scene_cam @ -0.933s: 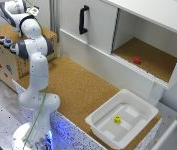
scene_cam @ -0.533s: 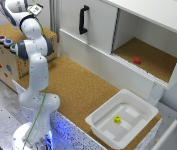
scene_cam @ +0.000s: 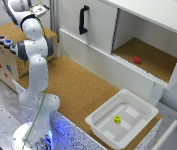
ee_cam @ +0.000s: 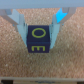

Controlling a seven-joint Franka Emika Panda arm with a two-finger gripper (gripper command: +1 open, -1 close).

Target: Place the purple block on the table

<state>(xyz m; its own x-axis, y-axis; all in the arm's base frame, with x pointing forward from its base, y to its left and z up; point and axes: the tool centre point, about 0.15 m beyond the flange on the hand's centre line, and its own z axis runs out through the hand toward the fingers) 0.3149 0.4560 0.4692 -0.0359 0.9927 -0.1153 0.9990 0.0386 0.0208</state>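
In the wrist view a dark purple block (ee_cam: pixel 40 38) with a yellow "O" on its faces sits between my two fingers. My gripper (ee_cam: pixel 39 40) is shut on it over speckled brown cork. The block does not touch the cork. In the exterior view my gripper (scene_cam: pixel 40 10) is high at the far left, above the back of the cork-topped wooden box (scene_cam: pixel 5 60). The block is hidden behind the arm there. The cork table (scene_cam: pixel 83 90) spreads across the middle of that view.
The wooden box carries coloured buttons (scene_cam: pixel 5 41). A white cabinet with a black handle (scene_cam: pixel 83 20) stands behind the table, with a red block (scene_cam: pixel 136 60) in its open compartment. A white bin (scene_cam: pixel 138 127) at the exterior view's right holds a yellow block (scene_cam: pixel 117 119).
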